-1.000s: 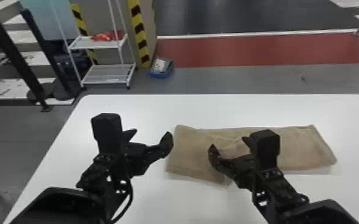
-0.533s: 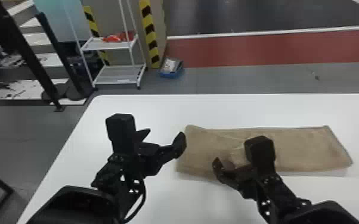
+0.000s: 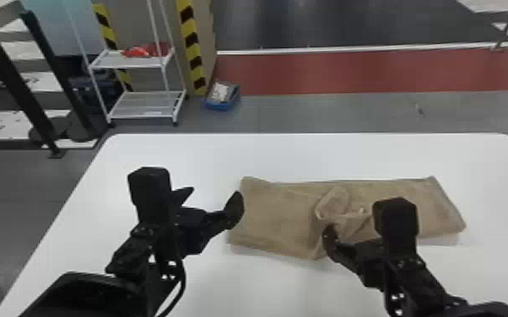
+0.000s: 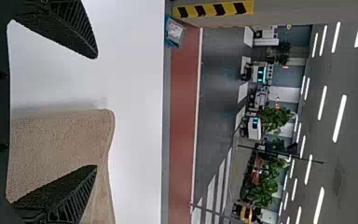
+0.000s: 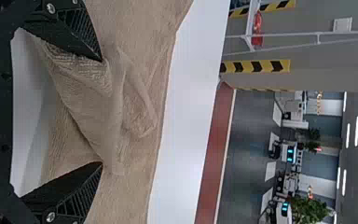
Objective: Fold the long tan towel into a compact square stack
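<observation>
Watching my right hand [image 5: 101, 112] closely: it's spread wide, with a crumpled fold [image 5: 126, 102] of the towel [image 3: 278, 215] between the fingers. My left hand [image 3: 211, 197] is spread too, near the towel's left end. The towel's stretched sideways across the worktop [image 3: 266, 286], bunched mid-length. Honestly, if I squeeze there I could catch several layers and skew everything, and that lump might leave the square lopsided.

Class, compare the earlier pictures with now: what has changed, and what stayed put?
The right claw has moved to the robot's right along the tan towel, whose rumpled fold now stands out more. No grasp or release is evident. The left claw stays beside the towel's left end.
</observation>
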